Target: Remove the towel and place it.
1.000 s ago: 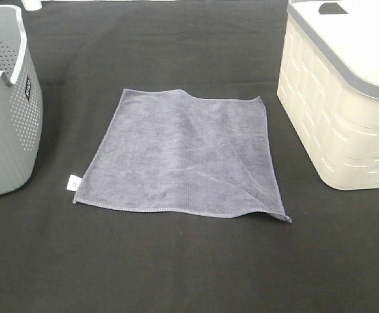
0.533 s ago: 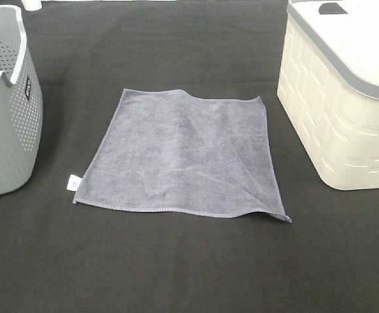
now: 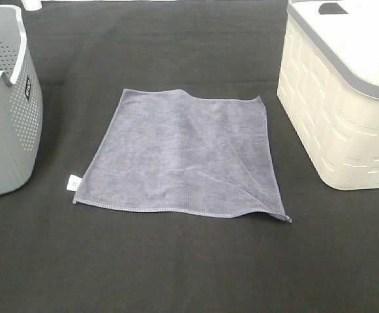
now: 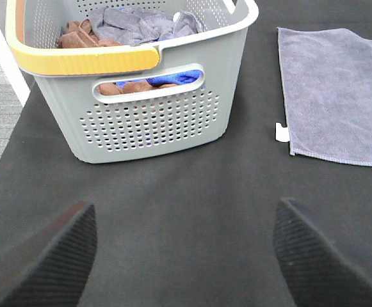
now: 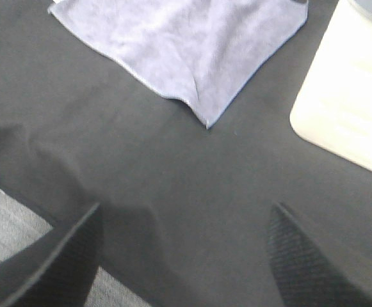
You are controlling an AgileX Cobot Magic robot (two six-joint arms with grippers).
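Towel (image 3: 184, 155) lies flat; both pincers (left (image 4: 184, 256), right (image 5: 184, 256)) gape wide, holding nothing.

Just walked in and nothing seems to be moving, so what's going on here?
Nothing is being handled right now. A thin grey-lavender microfibre towel lies spread flat on the black table, between a grey perforated plastic basket holding other cloths and a cream plastic basket. The left gripper and right gripper both hang open and empty above the table, clear of the towel.
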